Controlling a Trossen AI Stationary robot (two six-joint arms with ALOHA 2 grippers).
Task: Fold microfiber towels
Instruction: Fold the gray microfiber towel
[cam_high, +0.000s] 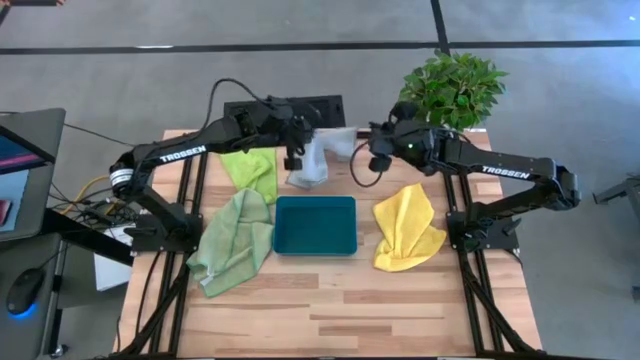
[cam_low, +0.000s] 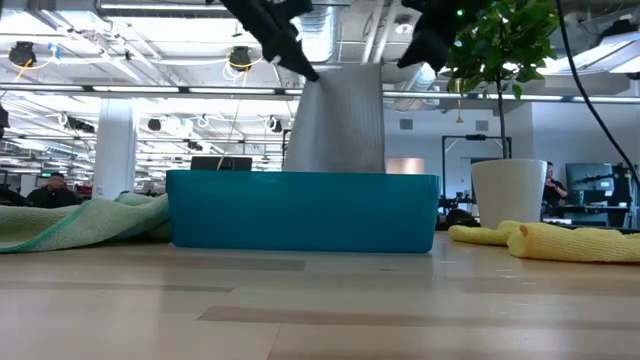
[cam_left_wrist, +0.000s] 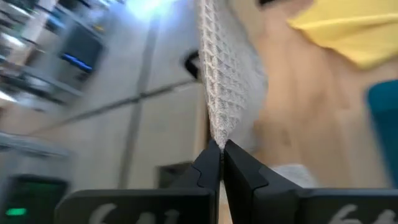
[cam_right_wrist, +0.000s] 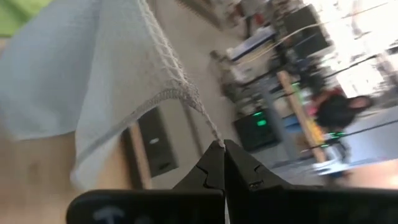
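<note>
both end effectors pinch grey towel (cam_high: 318, 158) aloft behind tray (cam_high: 315, 225).

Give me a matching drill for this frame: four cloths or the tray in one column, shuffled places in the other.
Things:
1. light grey towel
2. yellow towel
3. pale sage towel
4. teal tray

Places:
A. table centre
B. left of the tray
C. lifted, pinched by left gripper and right gripper
D. right of the tray

Pairs: 1-C, 2-D, 3-B, 4-A
</note>
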